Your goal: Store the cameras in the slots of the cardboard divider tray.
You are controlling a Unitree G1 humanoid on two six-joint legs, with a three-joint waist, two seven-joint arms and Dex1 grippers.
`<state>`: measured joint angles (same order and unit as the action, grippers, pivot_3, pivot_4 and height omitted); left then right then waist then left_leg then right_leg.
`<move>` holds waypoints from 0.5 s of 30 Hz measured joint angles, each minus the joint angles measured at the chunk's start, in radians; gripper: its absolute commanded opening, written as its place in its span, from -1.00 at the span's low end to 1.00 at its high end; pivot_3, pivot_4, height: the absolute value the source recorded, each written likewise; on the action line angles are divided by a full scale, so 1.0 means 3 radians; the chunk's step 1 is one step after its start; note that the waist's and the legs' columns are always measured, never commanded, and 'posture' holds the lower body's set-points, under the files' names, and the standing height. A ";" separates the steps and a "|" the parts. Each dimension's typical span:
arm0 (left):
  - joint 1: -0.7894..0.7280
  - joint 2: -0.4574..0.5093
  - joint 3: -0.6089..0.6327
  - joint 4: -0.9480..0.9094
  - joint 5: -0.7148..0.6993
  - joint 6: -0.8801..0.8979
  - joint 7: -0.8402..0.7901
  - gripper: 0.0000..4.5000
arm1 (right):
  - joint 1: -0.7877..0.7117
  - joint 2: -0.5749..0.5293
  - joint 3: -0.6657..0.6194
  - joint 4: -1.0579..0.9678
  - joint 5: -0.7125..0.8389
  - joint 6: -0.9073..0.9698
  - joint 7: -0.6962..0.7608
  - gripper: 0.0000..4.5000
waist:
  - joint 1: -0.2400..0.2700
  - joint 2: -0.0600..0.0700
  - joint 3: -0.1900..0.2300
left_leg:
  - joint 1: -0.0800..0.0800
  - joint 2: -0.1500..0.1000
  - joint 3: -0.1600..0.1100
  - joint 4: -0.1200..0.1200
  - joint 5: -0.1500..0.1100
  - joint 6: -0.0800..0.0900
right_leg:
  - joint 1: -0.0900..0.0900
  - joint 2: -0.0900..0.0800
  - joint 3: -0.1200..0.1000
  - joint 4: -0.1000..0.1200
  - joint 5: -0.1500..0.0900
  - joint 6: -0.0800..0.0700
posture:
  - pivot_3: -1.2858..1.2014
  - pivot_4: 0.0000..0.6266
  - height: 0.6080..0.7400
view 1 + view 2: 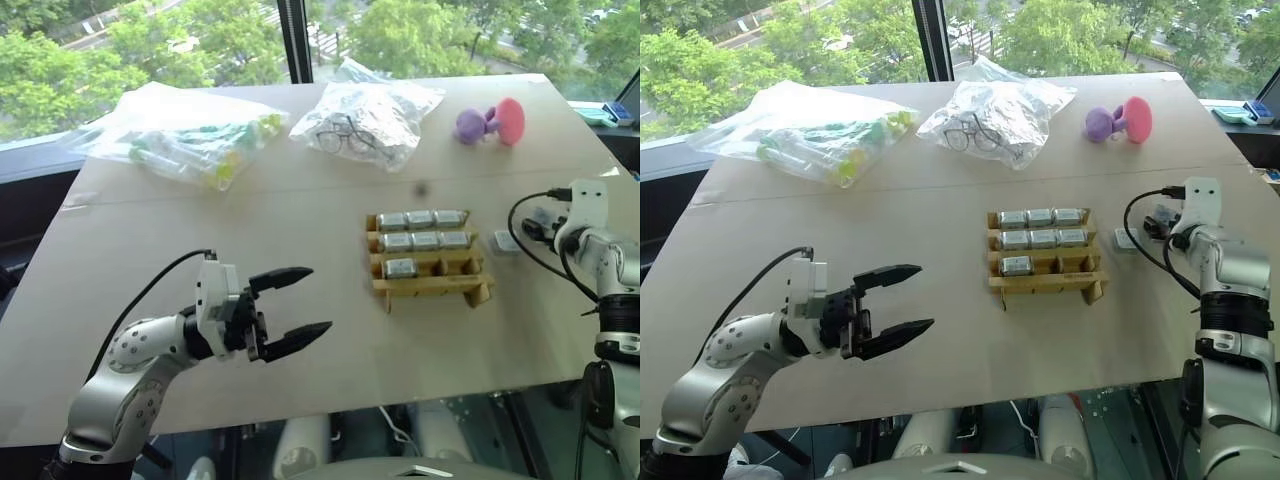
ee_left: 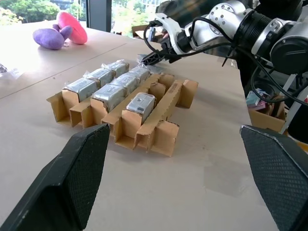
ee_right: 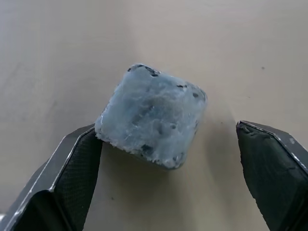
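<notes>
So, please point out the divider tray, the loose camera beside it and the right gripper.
divider tray (image 1: 432, 288), left eye view, front cardboard wall.
loose camera (image 3: 151, 115), right wrist view, middle of its top face.
right gripper (image 3: 168, 180), right wrist view, midway between the open fingertips.

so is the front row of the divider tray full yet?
No. In the left wrist view the cardboard divider tray holds just one camera in its front row; the other two slots are empty.
</notes>
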<state>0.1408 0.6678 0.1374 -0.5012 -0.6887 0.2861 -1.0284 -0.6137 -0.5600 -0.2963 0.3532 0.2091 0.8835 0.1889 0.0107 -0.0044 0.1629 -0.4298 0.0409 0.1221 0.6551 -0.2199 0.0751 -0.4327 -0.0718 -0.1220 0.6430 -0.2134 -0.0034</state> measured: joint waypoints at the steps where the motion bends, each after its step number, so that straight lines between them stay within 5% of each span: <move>1: 0.0000 -0.0003 0.0000 0.0000 0.0000 0.0000 0.0000 1.00 | 0.0002 0.0000 -0.0003 -0.0016 0.0001 0.0017 -0.0003 0.93 | 0.0000 0.0000 0.0000 | 0.0000 0.0000 0.0000 0.0000 -0.0002 0.0003 | 0.0000 0.0000 0.0000 0.0000 0.0000 0.0000 | 0.03 -0.52 1.00; 9: -0.0019 -0.0012 -0.0029 0.0002 0.0002 0.0000 -0.0004 1.00 | 0.0001 0.0001 -0.0059 -0.0050 0.0002 0.0011 -0.0022 0.93 | 0.0000 0.0000 0.0000 | 0.0000 0.0000 0.0000 0.0000 0.0002 -0.0003 | 0.0000 0.0001 0.0000 0.0000 0.0000 0.0000 | 0.03 -0.52 1.00; 15: -0.0019 -0.0010 -0.0029 0.0002 0.0002 0.0000 -0.0003 1.00 | 0.0000 0.0031 -0.0059 0.0047 0.0004 -0.0108 -0.0005 -0.01 | 0.0000 0.0000 0.0000 | 0.0000 0.0000 0.0000 0.0000 0.0000 0.0001 | 0.0000 0.0001 0.0000 0.0000 0.0000 0.0000 | 0.03 -0.52 1.00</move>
<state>0.1352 0.6649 0.1286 -0.5007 -0.6880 0.2860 -1.0293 -0.6137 -0.5506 -0.3139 0.3675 0.2104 0.8512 0.1875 0.0106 -0.0044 0.1629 -0.4297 0.0409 0.1222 0.6551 -0.2200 0.0753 -0.4327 -0.0716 -0.1221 0.6430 -0.2134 -0.0034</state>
